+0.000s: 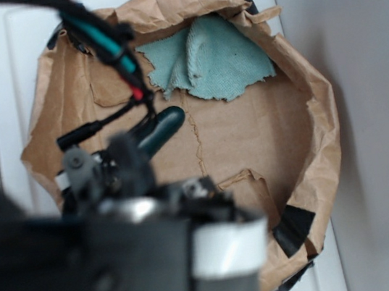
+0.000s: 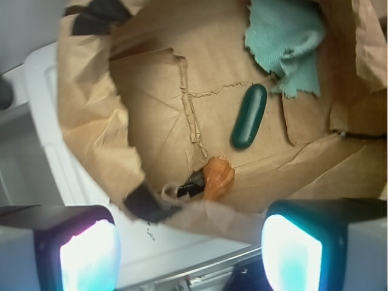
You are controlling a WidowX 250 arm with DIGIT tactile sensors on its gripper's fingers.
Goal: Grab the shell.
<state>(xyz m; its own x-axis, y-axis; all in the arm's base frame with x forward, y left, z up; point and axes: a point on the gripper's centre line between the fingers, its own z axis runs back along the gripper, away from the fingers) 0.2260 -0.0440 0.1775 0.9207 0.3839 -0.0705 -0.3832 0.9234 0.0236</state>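
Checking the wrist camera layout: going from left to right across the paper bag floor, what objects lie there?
Shell → dark green capsule → teal cloth.

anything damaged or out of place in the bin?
The brown paper liner is ragged: torn flaps and a long rip across its floor, with black tape patching the rim. The shell lies tight against the paper wall. The green cloth is crumpled. Nothing spilled.

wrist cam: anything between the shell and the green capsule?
Nothing. In the wrist view only bare creased brown paper separates the shell from the green capsule; they sit apart, not touching.
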